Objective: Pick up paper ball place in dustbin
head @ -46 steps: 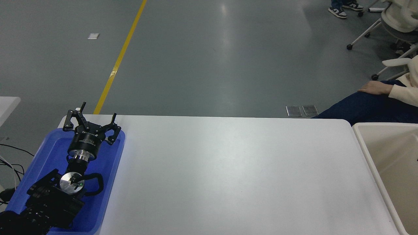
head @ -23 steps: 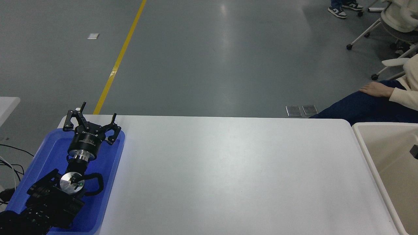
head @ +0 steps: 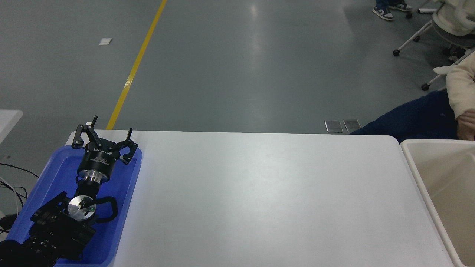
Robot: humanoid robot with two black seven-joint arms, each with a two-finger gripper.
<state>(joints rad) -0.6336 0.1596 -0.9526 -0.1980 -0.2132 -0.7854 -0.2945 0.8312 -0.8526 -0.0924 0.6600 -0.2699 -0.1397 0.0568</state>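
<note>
The dustbin (head: 419, 174) is a cream-beige tub at the right end of the white table (head: 267, 200), cut off by the picture's edge. What shows of its inside holds nothing. The paper ball is out of view. My left gripper (head: 111, 130) is parked at the lower left over a blue tray, its fingers spread open and holding nothing. The right arm and its gripper do not appear in the head view.
A shallow blue tray (head: 126, 196) lies under the left arm at the table's left end. A seated person's leg (head: 412, 118) and sleeve (head: 460, 89) are beyond the far right corner, close to the tub. Office chairs (head: 438, 33) stand further back.
A dark part that showed at the right edge over the tub half a second ago has gone from view. The person's hand left the knee and the arm moved right. The left arm stayed still.
</note>
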